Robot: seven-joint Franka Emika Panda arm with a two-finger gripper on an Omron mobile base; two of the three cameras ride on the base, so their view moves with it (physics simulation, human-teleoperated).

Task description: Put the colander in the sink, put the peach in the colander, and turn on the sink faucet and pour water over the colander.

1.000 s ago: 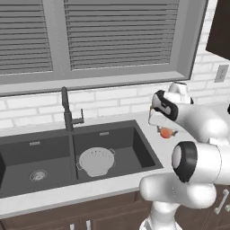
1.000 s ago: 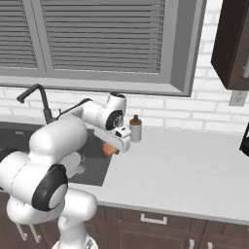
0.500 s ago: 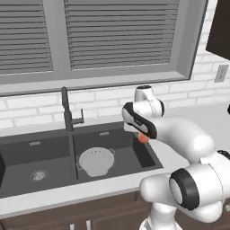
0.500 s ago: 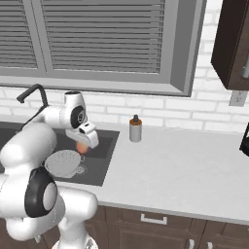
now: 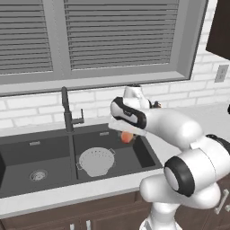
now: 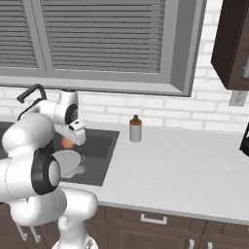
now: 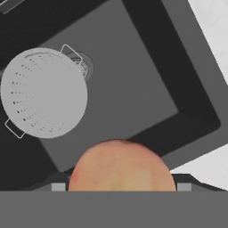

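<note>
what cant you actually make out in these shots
- Hand fingertips: hand view, covered by the peach and cut off by the bottom edge.
- Colander: right base view, partly behind the arm.
- Soap bottle label: right base view, too small.

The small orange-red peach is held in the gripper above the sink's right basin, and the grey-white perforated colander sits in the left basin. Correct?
Not quite. The grey-white perforated colander sits in the right basin of the dark grey sink, as the left base view shows. The small orange-red peach is indeed held in the gripper above that basin.
</note>
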